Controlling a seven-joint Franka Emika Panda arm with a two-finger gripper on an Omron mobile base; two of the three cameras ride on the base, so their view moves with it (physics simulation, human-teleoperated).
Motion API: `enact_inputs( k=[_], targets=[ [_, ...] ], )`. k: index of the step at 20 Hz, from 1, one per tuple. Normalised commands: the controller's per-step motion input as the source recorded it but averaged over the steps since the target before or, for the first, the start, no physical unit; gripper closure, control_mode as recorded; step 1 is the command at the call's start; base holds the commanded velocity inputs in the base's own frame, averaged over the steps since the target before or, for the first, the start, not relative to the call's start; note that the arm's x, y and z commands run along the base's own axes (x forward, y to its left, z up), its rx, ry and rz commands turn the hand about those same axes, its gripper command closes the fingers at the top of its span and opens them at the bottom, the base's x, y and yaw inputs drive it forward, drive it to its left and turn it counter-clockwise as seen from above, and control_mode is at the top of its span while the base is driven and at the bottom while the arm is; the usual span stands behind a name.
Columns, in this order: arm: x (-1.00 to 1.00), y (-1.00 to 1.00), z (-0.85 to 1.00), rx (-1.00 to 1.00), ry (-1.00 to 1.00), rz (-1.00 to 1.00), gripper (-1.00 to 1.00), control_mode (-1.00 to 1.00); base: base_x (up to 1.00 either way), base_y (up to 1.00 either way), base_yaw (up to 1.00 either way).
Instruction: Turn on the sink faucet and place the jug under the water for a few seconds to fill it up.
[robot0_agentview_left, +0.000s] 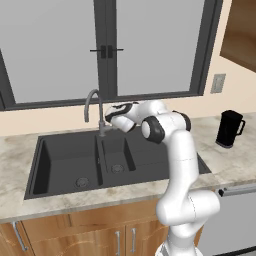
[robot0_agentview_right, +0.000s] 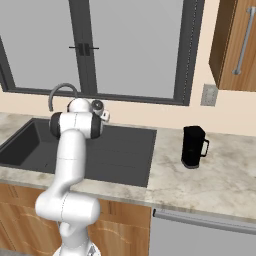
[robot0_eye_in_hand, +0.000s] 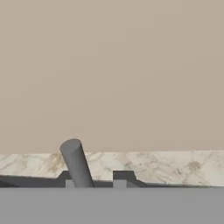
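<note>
1. The jaws (robot0_eye_in_hand: 94, 183) stand apart; their two dark tips flank a grey lever (robot0_eye_in_hand: 77, 162) that rises between them, nearer one tip, seemingly not yet clamped.
2. That stub is likely the handle of the sink faucet (robot0_agentview_left: 94, 107), so the hand sits at the tap's base to switch it on.
3. The arm folds forward over the sink (robot0_agentview_left: 60, 160), wrist level, pointing at the back wall.
4. No water runs.
5. The jug (robot0_agentview_left: 229, 128) waits upright on the tabletop (robot0_agentview_left: 227, 160), well right of the basins.
</note>
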Motion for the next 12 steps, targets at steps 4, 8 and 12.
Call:
enact_inputs(
  k=[4,8,12],
  targets=[
    [-0.05,-0.64,0.0,0.14,0.0,-0.14,1.0,-1.0,0.0,0.0,0.0],
    [-0.04,-0.62,0.0,0.16,0.0,-0.15,1.0,-1.0,0.0,0.0,0.0],
    [-0.04,-0.58,0.0,0.15,0.0,-0.16,1.0,-1.0,0.0,0.0,0.0]
  ],
)
